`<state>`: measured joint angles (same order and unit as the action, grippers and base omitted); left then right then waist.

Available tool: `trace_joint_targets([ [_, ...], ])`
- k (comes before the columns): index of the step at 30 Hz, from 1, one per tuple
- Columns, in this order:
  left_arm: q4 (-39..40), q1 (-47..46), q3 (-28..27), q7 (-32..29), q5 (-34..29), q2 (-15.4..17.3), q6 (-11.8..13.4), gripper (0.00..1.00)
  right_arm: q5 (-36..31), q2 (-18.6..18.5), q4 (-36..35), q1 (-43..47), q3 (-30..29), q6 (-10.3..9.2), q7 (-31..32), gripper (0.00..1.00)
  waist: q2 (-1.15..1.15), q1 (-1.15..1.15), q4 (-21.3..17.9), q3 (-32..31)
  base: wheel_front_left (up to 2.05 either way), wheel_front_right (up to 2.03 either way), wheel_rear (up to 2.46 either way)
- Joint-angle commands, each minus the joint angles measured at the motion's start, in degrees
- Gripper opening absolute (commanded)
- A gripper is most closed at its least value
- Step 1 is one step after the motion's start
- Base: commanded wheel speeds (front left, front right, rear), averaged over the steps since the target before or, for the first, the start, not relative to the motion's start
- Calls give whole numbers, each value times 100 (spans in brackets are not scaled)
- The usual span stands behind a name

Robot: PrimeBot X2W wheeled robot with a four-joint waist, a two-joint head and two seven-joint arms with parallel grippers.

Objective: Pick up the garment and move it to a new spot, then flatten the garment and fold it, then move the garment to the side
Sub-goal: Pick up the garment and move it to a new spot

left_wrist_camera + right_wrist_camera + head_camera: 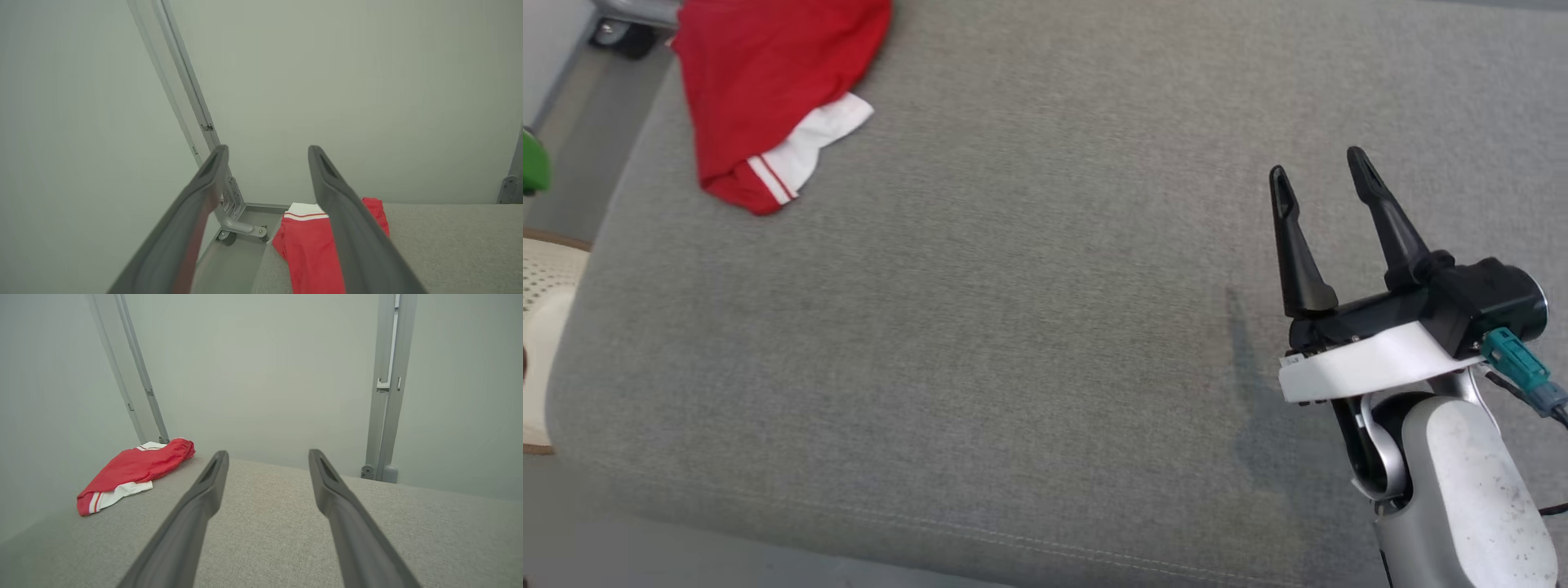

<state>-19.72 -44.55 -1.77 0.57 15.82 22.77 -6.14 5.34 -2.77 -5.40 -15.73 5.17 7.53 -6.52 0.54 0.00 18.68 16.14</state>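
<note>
The garment (764,90) is red with white trim and thin red stripes, lying crumpled at the far left corner of the grey cushioned surface (1029,310). My right gripper (1319,175) hovers open over the right side of the surface, far from the cloth, nothing between its fingers. In the right wrist view the garment (135,473) lies to the far left beyond my open right gripper (265,455). The left wrist view has my left gripper (267,151) open, with the garment (306,245) lying below and beyond the fingers, partly hidden by the right finger.
The surface's left edge drops to a grey floor (572,147). A metal frame leg with a caster (237,224) stands by the far left corner. Upright metal posts (386,388) rise against the pale wall behind. A pale woven object (543,310) sits at the left.
</note>
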Motion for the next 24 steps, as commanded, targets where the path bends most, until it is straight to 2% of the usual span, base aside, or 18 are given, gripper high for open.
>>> trace_joint_targets([
  [1,-151,-193,51,-92,66,110,-48,100,-29,-22,-61,-134,7,-8,12,100,-54,0,-1246,1219,0,0,0],
  [4,-695,-666,165,-430,184,523,-103,100,-87,-21,-199,-245,34,-8,16,100,-54,0,-1614,1510,0,0,0],
  [8,-1396,-1177,459,-772,447,844,-132,100,-123,-52,-495,-160,-68,-8,88,100,-54,0,-1975,1893,0,0,0],
  [16,-2212,-1564,1093,-1084,784,1042,-133,100,-161,-96,-823,-107,-147,-8,128,100,-54,0,-2105,2273,0,0,0],
  [24,-2932,-1777,1278,-1219,769,1258,-88,100,-208,-81,-928,-159,-97,-8,117,100,-54,0,-2112,2391,0,0,0],
])
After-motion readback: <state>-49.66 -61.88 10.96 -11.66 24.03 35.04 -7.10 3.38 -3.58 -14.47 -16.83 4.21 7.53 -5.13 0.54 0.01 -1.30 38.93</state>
